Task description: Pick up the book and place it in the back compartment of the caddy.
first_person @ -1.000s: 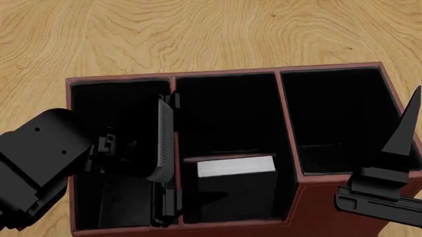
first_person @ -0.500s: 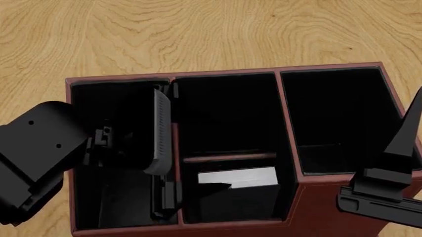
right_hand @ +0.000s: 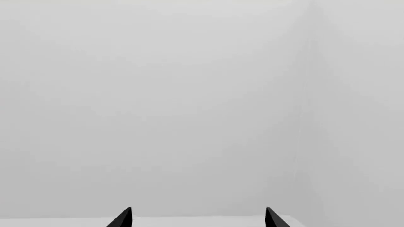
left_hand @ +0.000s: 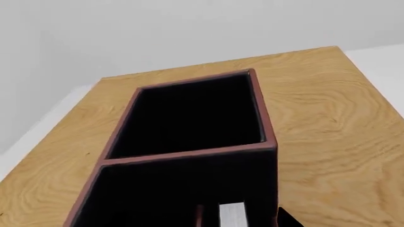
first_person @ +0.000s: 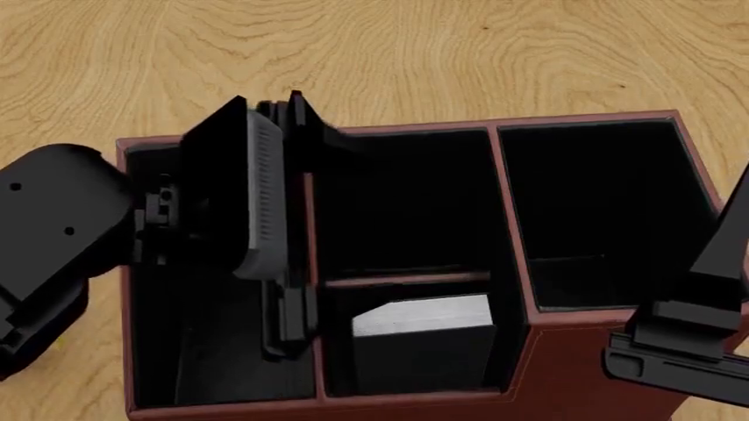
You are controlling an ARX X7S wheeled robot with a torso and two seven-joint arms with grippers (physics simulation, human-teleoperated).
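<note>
The caddy (first_person: 585, 117) is a dark red-brown box with black lining. The black book (first_person: 422, 316) stands in the front compartment (first_person: 339, 351), the short cell on my side of the low crossbar (first_person: 410, 281). Its pale page edges face up and lean slightly. My left gripper (first_person: 281, 219) hangs open and empty above the divider between the left long cell and the middle cells, clear of the book. In the left wrist view the page edges of the book (left_hand: 232, 215) show at the frame's edge inside the caddy (left_hand: 256, 94). My right gripper (right_hand: 197, 217) is open, facing a blank wall.
One finger (first_person: 716, 241) of the right gripper rises beside the caddy's right end. Bare wooden tabletop (first_person: 351, 53) stretches beyond the caddy. The table edge (left_hand: 372, 56) lies a short way past the caddy's far end.
My left gripper has moved toward the caddy's far wall. The book has settled a little lower and tilted. The right arm has barely moved.
</note>
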